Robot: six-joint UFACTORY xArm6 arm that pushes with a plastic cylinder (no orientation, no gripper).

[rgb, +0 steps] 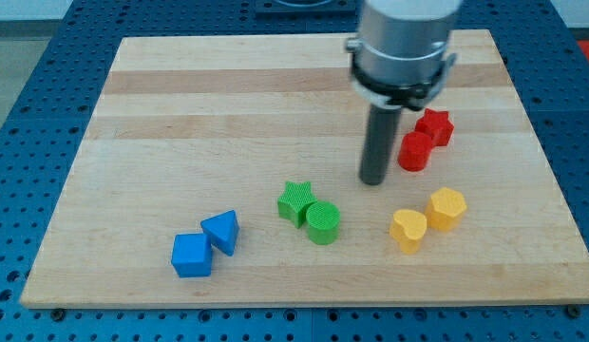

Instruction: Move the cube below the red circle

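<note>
A blue cube (191,255) lies near the view's bottom left, touching a blue triangular block (221,232) to its upper right. A red circle block (415,151) lies at the right of the board, touching a red star block (434,126) above it. My tip (372,180) rests on the board just left of the red circle, a short gap apart from it. The tip is far to the upper right of the blue cube.
A green star (294,201) and a green circle (323,223) touch each other below and left of the tip. A yellow heart (408,231) and a yellow hexagon (446,209) lie below the red circle. The wooden board (180,104) ends in blue pegboard.
</note>
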